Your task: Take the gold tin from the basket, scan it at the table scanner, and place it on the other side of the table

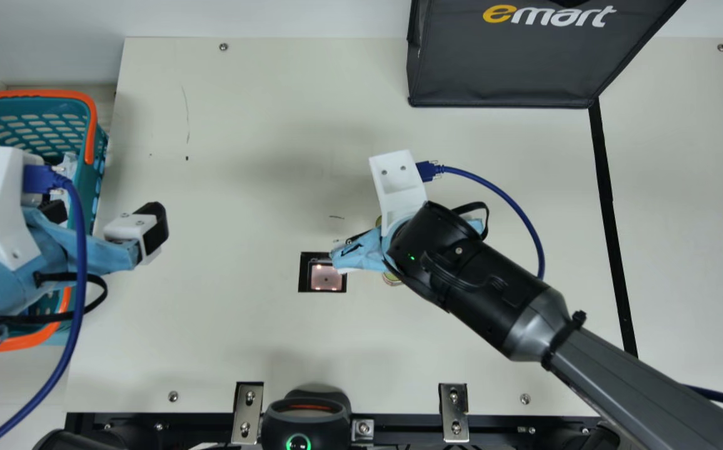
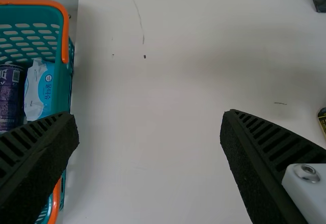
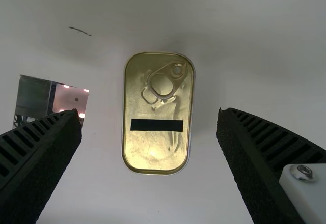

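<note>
My left gripper (image 1: pixel 106 220) stands open at the basket's right side in the main view, one finger over the basket (image 1: pixel 92 125) and the other over the table. The left wrist view has this gripper (image 2: pixel 150 127) with nothing between its fingers. Over the middle of the table is my right gripper (image 1: pixel 398 187), largely covering the gold tin (image 1: pixel 392 279). Seen from the right wrist, the gold tin (image 3: pixel 158 147) lies flat with its ring-pull lid up, between the spread fingers of the gripper (image 3: pixel 149 127) and untouched. The table scanner (image 1: pixel 326 277) is just left of the tin.
A black bag (image 1: pixel 499 62) stands at the table's back. Inside the basket are a purple can (image 2: pixel 10 96) and a blue-and-white pack (image 2: pixel 39 89). A black strip (image 1: pixel 605 187) crosses the table (image 1: pixel 242 337) on the right.
</note>
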`<state>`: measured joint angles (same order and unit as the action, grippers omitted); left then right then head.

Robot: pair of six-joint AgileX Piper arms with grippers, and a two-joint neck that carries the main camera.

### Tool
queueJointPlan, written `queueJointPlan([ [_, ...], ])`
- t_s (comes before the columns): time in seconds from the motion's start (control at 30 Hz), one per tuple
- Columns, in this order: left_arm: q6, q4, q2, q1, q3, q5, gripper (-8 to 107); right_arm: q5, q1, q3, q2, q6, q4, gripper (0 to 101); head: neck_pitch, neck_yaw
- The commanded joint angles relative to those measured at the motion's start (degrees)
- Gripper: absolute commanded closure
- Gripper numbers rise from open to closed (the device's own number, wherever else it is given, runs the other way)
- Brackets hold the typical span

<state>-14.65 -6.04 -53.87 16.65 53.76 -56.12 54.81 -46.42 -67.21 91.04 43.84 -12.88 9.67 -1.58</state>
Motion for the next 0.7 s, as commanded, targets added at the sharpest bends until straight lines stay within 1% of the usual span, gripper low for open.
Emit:
queueJointPlan([
  [0.0,0.00,0.00,0.00,0.00,0.00,0.00,9,-0.47,0.13,0.36,0.64,0.82,-0.46,6,-1.75,0.00],
  [0.3,0.00,0.00,0.00,0.00,0.00,0.00,9,-4.24,0.72,2.57,3.76,3.48,-0.66,6,-1.75,0.00],
  [0.67,0.00,0.00,0.00,0.00,0.00,0.00,9,-8.33,1.98,4.65,6.29,3.59,0.48,6,-1.75,0.00],
])
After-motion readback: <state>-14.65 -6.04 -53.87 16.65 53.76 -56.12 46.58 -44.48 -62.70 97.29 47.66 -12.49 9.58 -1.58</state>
